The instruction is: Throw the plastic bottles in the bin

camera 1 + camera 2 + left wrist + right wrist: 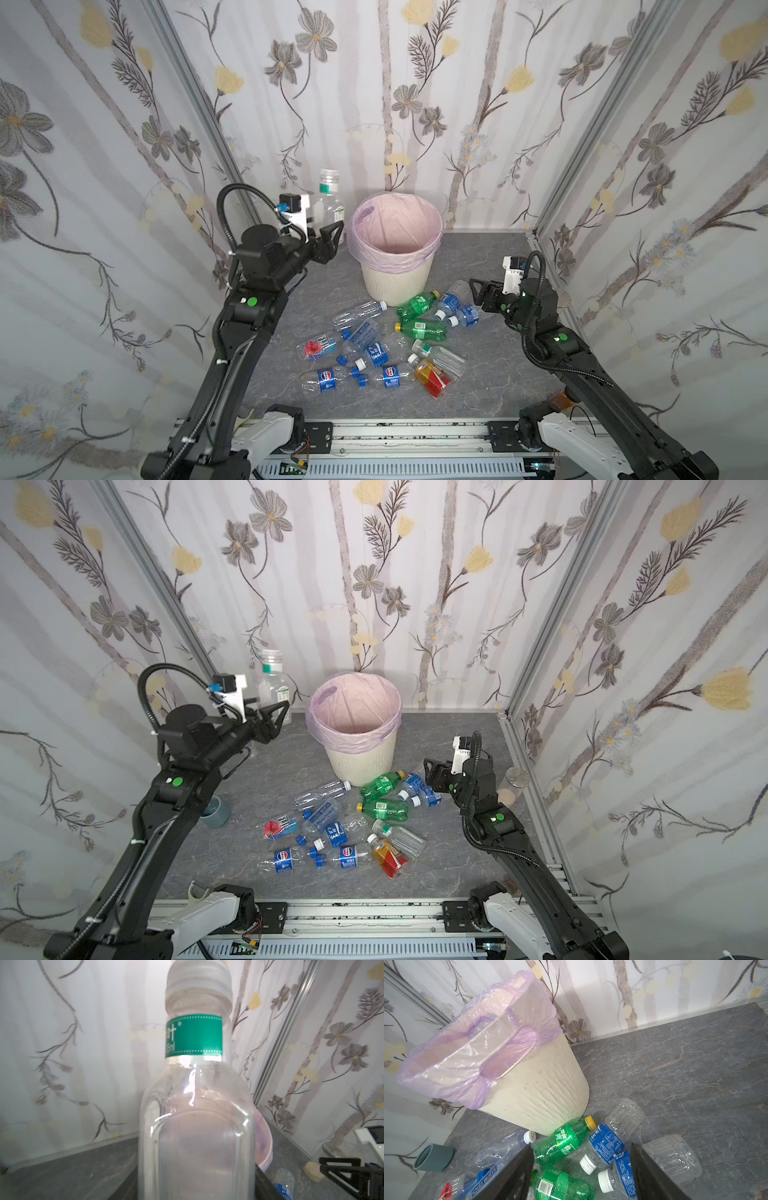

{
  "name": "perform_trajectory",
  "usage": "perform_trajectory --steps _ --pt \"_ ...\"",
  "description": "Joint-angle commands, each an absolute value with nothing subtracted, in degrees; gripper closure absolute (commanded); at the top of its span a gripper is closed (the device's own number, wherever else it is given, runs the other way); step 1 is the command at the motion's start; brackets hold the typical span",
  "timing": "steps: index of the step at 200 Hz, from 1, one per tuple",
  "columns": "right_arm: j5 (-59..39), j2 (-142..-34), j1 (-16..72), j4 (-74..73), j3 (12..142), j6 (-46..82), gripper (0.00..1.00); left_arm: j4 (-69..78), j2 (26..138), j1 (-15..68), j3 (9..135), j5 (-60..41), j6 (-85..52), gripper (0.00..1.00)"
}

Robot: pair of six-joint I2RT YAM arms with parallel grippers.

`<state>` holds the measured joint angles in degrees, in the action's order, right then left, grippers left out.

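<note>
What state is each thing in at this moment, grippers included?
bin: upright, lined, no bottle seen inside.
left gripper: around the green-banded bottle, grip unclear.
green-banded bottle: upright, capped, beside the bin.
right gripper: open, empty, over the other bottles.
other bottles: lying on the table, outside the bin.
grey-blue cup: upright, open top.

Glossy plastic bottles [422, 328] lie on a matt stone-look tabletop [498, 374] by the ribbed plastic bin [395, 286] (thin crinkly liner [386, 259]).
</note>
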<state>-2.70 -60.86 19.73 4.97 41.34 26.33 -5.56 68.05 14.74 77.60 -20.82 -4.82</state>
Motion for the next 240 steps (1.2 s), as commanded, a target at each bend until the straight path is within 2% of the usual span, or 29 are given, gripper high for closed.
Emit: perform_trajectory --steps 1,9,14,78,120,166,240 --pt "-0.98 -61.58 19.78 3.47 41.05 28.77 0.27 -1.36 77.95 19.40 85.96 -19.83 -4.56 0.16" --pt "-0.67 -61.89 19.85 3.86 41.04 29.32 0.27 -2.11 80.81 20.24 88.44 -19.52 -5.17 0.03" --pt "-0.51 -61.96 19.84 4.22 41.04 29.57 0.27 -2.19 81.71 20.57 89.04 -19.33 -5.08 0.00" --pt "2.22 -63.15 19.56 7.25 40.08 30.35 0.22 -2.29 73.13 20.27 80.05 -6.86 -2.68 0.00" --pt "4.47 -67.15 18.25 10.58 39.92 35.02 0.21 -3.79 64.77 18.03 70.70 -5.85 -3.37 0.00" --pt "4.57 -71.17 16.63 11.36 37.71 36.54 0.15 -7.83 58.10 15.09 63.35 -4.42 -4.38 0.00" --pt "0.64 -83.55 14.00 4.32 36.42 36.41 0.19 -11.39 52.24 14.14 55.43 -1.94 -4.40 0.00"
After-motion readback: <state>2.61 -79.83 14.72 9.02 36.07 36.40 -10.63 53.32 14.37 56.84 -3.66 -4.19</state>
